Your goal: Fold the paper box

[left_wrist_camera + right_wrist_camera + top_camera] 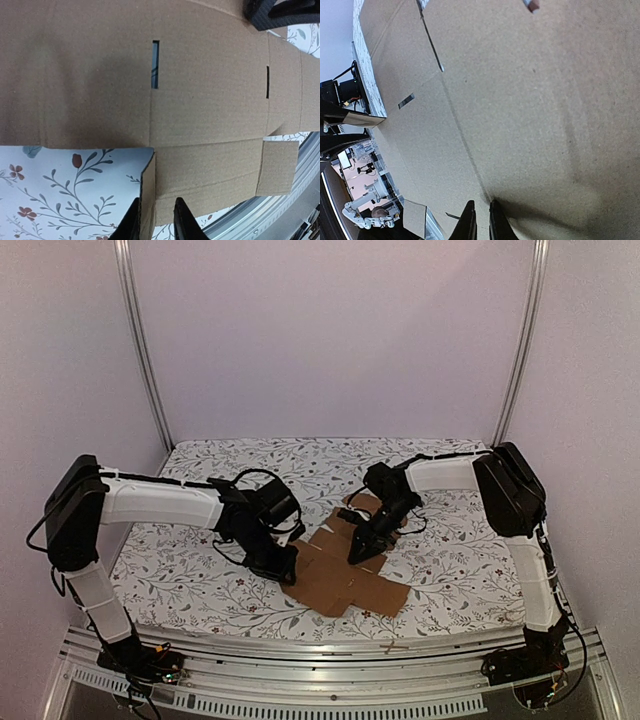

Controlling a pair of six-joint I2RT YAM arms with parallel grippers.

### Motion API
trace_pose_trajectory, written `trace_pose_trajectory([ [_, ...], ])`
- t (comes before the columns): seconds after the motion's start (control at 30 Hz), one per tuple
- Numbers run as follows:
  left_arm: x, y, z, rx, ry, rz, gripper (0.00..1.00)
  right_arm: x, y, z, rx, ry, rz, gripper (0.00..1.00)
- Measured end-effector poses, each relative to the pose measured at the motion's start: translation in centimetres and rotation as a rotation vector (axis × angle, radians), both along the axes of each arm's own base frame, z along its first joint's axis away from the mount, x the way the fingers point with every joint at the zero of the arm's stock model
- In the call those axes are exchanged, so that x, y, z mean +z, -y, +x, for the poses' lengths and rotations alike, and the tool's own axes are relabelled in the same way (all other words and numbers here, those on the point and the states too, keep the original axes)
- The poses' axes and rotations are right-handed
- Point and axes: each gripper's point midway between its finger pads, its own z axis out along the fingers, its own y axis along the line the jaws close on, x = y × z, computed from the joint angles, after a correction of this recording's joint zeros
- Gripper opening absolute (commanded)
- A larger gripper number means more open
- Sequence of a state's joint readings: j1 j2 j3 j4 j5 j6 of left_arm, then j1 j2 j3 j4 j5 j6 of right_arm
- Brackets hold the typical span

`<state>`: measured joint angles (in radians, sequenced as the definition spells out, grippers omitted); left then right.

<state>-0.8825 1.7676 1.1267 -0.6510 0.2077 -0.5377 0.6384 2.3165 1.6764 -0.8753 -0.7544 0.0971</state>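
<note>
The paper box is a brown die-cut cardboard sheet lying mostly flat, mid-table near the front. My left gripper is at its left edge. In the left wrist view a small flap stands upright between the fingers of the left gripper. The flap leans on the left finger, and a gap separates it from the right finger. My right gripper points down onto the sheet's middle. In the right wrist view the right gripper has its tips almost together, pressing beside a crease in the paper box.
The floral tablecloth covers the table. An aluminium rail runs along the front edge, close to the sheet's near flap. Two metal posts stand at the back corners against white walls.
</note>
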Motion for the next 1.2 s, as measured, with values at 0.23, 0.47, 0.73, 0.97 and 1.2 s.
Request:
trace_pose_trajectory([
  [0.23,0.6,0.0,-0.2,0.001,0.021,0.019,0.28,0.0,0.0,0.0,0.000,0.000,0.000,0.09],
  [0.47,0.4,-0.2,-0.5,0.005,0.022,0.033,0.30,0.0,0.0,0.0,0.000,-0.001,0.001,0.09],
  [0.73,-0.1,-1.4,0.1,0.037,0.041,0.057,0.31,0.0,0.0,0.0,0.000,-0.001,0.001,0.09],
  [0.97,-0.3,-1.6,0.6,0.055,0.040,0.037,0.18,0.0,0.0,0.0,0.001,-0.003,0.002,0.09],
  [1.2,-0.5,-1.1,0.2,0.056,0.017,0.006,0.10,0.0,0.0,0.0,-0.002,-0.006,0.005,0.09],
])
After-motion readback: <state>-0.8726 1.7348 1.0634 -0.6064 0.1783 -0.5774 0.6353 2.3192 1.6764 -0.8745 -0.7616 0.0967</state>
